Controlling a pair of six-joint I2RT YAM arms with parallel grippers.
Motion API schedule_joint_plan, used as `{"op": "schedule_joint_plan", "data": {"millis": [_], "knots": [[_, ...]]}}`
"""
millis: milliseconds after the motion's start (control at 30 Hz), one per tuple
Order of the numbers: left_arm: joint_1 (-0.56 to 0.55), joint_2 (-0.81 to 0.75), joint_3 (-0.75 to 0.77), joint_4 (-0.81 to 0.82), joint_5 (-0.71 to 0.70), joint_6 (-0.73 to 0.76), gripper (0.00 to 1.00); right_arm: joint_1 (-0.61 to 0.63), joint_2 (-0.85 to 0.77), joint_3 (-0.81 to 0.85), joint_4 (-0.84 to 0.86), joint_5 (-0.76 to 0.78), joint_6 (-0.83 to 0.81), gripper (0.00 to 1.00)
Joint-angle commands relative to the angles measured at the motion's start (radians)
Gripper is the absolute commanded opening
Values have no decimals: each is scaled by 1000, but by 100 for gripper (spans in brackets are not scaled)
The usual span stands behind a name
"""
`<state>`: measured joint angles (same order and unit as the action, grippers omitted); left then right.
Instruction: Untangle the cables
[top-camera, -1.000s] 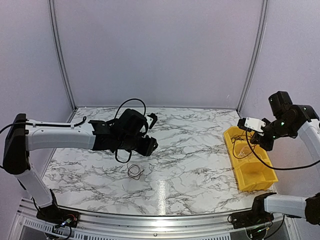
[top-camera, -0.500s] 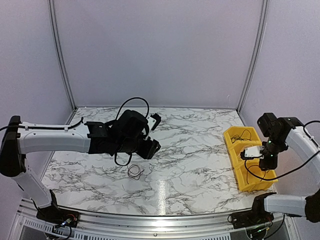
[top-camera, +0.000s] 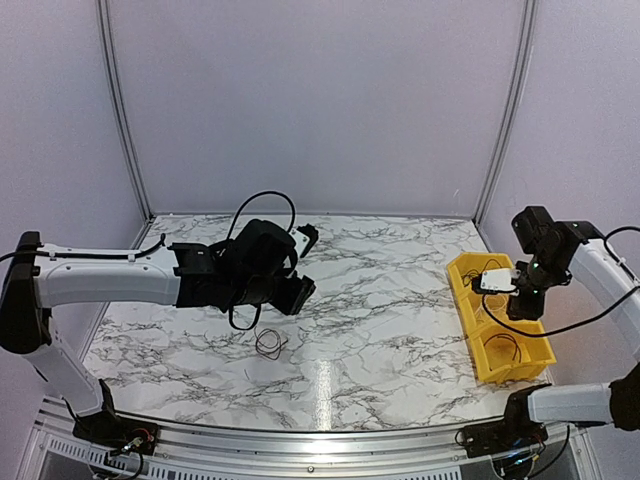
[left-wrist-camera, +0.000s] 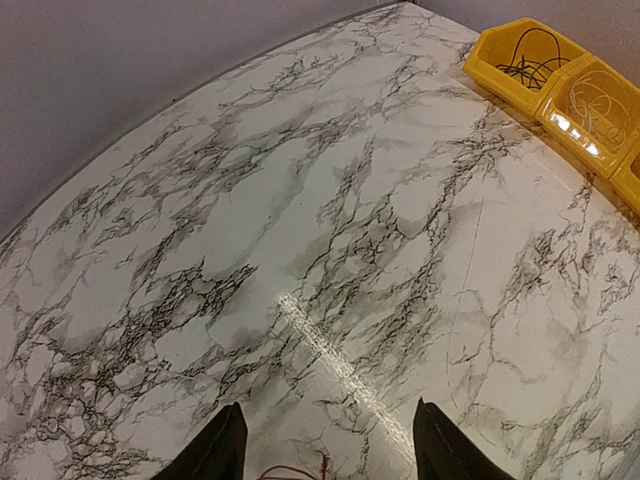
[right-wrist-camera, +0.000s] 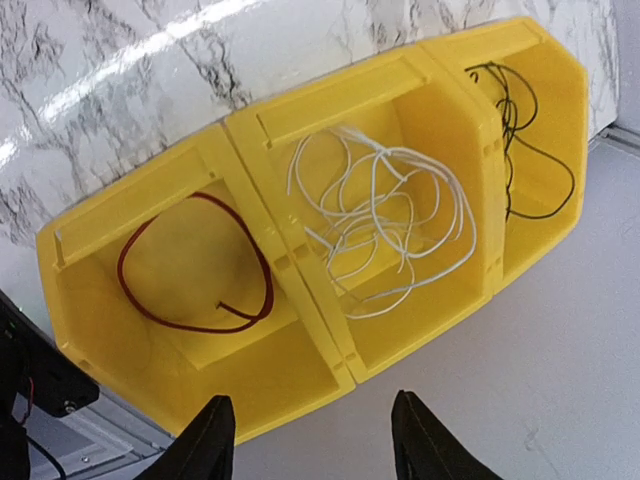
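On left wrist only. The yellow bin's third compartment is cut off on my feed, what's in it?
Observer: One red wire, a single loop, alone in that end compartment of the yellow bin.
Operator: Anything left on the table? I only see a scrap at my bottom edge.
Observer: Yes, a small tangle of thin wires lies on the marble table, just on the bases' side of the left gripper.
Operator: Right arm?
Observer: The right gripper hangs over the bin, open, with nothing between its fingers.
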<state>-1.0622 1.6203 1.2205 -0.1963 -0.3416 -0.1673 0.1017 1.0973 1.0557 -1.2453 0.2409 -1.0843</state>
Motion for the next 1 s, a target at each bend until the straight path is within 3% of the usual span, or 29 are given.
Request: {"op": "schedule_joint_plan", "data": {"millis": [0, 133, 267, 433, 567, 767, 967], "knots": [[1, -34, 17, -49, -65, 24, 59, 81, 1, -26, 153, -140, 63, 54], [1, -39, 40, -124, -173, -17, 59, 121, 53, -3, 229, -379, 142, 50], [15, -66, 30, -215, -192, -113, 56, 204, 112, 11, 322, -510, 219, 47], [89, -159, -157, -222, -106, -333, 51, 355, 198, 8, 511, -611, 306, 45], [106, -217, -315, -118, -68, -420, 54, 433, 274, 10, 648, -667, 367, 44], [161, -203, -477, 73, 24, -479, 54, 452, 317, -67, 932, -820, 495, 41], [179, -164, -592, 330, 148, -433, 54, 450, 347, -157, 968, -777, 460, 42]]}}
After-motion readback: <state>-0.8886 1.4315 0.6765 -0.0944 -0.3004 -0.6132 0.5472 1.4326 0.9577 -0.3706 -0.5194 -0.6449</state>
